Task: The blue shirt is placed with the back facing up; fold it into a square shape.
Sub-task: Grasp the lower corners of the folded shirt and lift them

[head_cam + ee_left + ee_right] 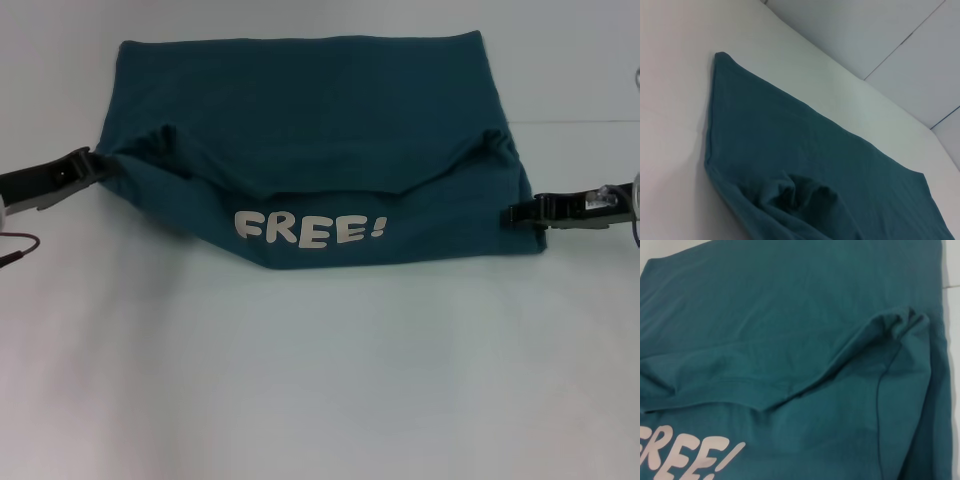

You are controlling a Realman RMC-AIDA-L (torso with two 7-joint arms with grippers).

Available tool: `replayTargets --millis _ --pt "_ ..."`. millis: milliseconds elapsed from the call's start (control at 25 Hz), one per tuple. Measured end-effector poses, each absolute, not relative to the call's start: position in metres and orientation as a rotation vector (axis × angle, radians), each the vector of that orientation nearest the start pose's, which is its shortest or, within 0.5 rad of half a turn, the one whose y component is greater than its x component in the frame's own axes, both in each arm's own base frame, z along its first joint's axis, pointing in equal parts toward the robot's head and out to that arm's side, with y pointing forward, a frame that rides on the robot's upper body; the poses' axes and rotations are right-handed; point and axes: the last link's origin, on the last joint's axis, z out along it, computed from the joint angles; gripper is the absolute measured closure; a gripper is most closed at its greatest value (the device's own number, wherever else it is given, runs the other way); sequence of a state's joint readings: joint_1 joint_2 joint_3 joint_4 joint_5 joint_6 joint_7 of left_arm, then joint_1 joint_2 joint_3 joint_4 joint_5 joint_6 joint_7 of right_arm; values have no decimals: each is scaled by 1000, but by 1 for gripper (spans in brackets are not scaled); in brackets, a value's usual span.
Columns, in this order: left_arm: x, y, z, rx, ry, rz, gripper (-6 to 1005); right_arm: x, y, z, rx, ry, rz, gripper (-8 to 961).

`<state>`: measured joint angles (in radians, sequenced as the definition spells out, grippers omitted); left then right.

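lying between both grippers' fingers (pixel 95 163), the blue shirt (pixel 320 120) meets them edgewise.

Blue shirt (pixel 320 130) partly folded on table, white "FREE!" lettering showing near edge.

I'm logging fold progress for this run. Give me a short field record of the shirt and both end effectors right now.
item: blue shirt, lying on the white table
fold state: partly folded; one end is turned over onto the rest, showing the FREE! lettering
left end effector: at the shirt's left edge
right end effector: at the shirt's right edge
square yet: no
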<state>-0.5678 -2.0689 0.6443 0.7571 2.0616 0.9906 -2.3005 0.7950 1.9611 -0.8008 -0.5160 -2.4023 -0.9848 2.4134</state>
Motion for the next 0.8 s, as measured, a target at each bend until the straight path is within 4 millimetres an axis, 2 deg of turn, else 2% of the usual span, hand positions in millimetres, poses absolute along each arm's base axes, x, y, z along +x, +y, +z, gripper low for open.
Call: replayTargets --millis 360,720,800 --pt "-301 408 52 -1804 -1562 -726 965 278 437 7 -2072 1497 165 544" --pt "-301 408 52 -1804 -1556 -724 963 275 437 6 -2081 1508 165 555" --pt "-301 408 52 -1804 -1556 -724 963 275 437 6 -2073 1521 166 633"
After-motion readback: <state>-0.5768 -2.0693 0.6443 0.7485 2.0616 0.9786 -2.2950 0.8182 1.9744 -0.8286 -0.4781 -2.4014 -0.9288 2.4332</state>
